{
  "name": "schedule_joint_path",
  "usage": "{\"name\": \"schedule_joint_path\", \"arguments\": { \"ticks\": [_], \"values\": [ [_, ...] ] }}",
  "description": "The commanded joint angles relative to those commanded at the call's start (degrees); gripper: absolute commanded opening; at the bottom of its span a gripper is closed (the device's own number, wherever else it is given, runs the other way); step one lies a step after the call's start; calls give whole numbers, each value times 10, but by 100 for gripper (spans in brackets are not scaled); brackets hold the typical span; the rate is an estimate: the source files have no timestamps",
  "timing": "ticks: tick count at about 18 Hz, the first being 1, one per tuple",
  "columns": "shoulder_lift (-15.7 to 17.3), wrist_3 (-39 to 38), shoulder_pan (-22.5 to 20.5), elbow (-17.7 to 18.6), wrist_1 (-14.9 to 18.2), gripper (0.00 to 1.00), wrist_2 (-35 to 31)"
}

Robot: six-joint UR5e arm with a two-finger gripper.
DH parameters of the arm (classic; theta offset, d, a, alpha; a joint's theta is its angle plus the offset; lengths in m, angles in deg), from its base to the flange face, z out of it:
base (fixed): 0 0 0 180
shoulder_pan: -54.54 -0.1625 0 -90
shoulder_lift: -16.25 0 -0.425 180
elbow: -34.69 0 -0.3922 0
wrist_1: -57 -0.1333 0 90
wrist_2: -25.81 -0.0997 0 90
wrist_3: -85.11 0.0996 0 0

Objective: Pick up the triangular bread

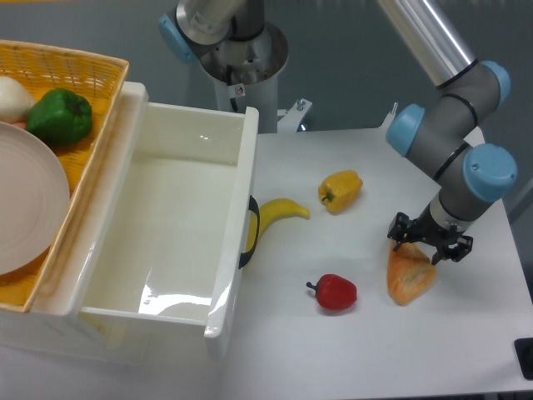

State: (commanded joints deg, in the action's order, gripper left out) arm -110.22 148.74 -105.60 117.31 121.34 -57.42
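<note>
The triangular bread (408, 277), golden-brown with a paler crust, lies on the white table at the right. My gripper (427, 247) hangs directly over its upper tip, fingers spread on either side of that narrow end. The jaws are open and nothing is held. The bread's top corner is partly covered by the gripper.
A red pepper (336, 292) sits just left of the bread. A yellow bell pepper (341, 190) and a banana (281, 212) lie further left. A white bin (179, 221) and a wicker basket (96, 100) with a green pepper (60, 116) and a plate (25, 208) fill the left side.
</note>
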Motion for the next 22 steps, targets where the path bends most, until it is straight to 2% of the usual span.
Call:
{"name": "schedule_joint_path", "arguments": {
  "ticks": [4,8,10,13,16,19,22],
  "values": [
    [-1,-2,2,0,-1,42,1],
    [-1,-2,0,-2,-1,15,2],
    [-1,-1,-2,-5,-1,6,1],
    [3,4,-3,-9,0,6,-7],
    [4,11,-4,-27,3,6,-18],
    [4,36,-7,-47,7,0,-36],
    [6,90,-18,-66,32,0,-58]
  ]
}}
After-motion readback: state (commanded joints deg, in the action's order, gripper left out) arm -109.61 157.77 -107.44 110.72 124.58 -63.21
